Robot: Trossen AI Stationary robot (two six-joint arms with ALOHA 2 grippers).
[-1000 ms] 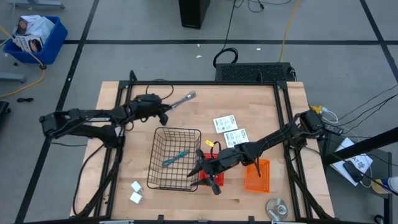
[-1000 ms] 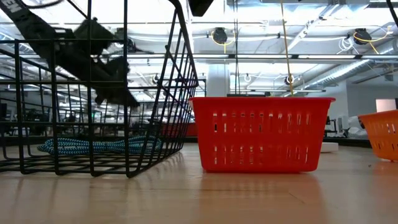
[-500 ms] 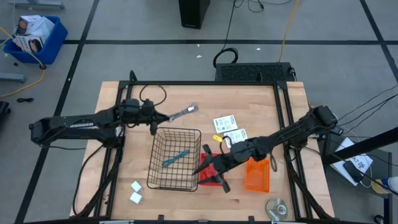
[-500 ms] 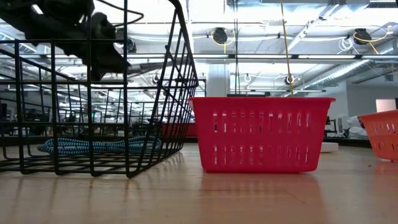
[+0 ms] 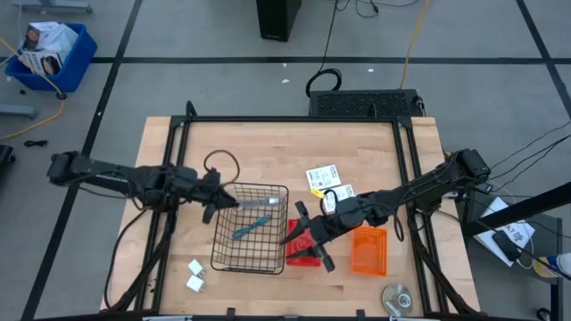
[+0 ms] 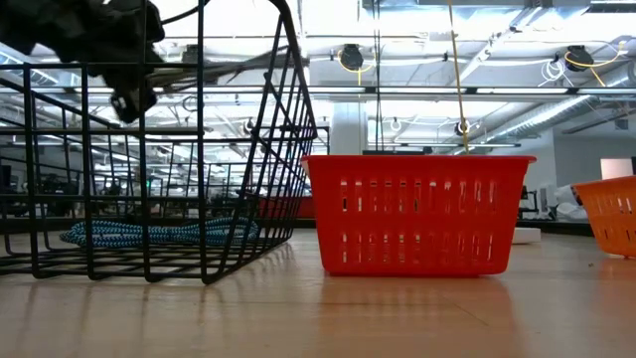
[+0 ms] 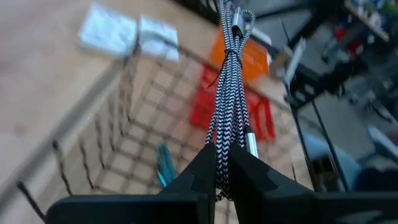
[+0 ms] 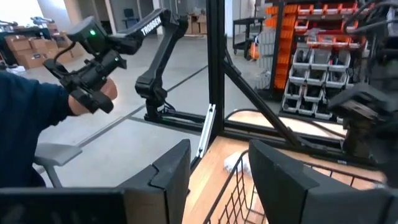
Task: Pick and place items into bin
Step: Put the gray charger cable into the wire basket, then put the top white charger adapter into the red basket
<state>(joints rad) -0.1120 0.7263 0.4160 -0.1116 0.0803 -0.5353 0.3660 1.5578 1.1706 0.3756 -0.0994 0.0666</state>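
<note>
The left arm reaches in from the left side, stretched nearly flat, its left gripper (image 5: 214,201) closed tight (fingers (image 7: 202,177) pressed together in its wrist view). The right arm comes from the right edge, bent downward toward the middle, its right gripper (image 5: 303,241) parted, fingers (image 8: 168,171) standing apart.

Even overhead light, with blur in the close views

From above, the wooden counter (image 5: 268,147) is evenly lit and the arms cast only soft, faint shadows. The level view looks into bright ceiling lamps (image 6: 350,55) that glare white, leaving the wire basket (image 6: 199,149) in dark silhouette. The left wrist view is smeared, its white cards (image 7: 130,37) soft; the braided cable (image 7: 229,99) stays fairly sharp.
</note>
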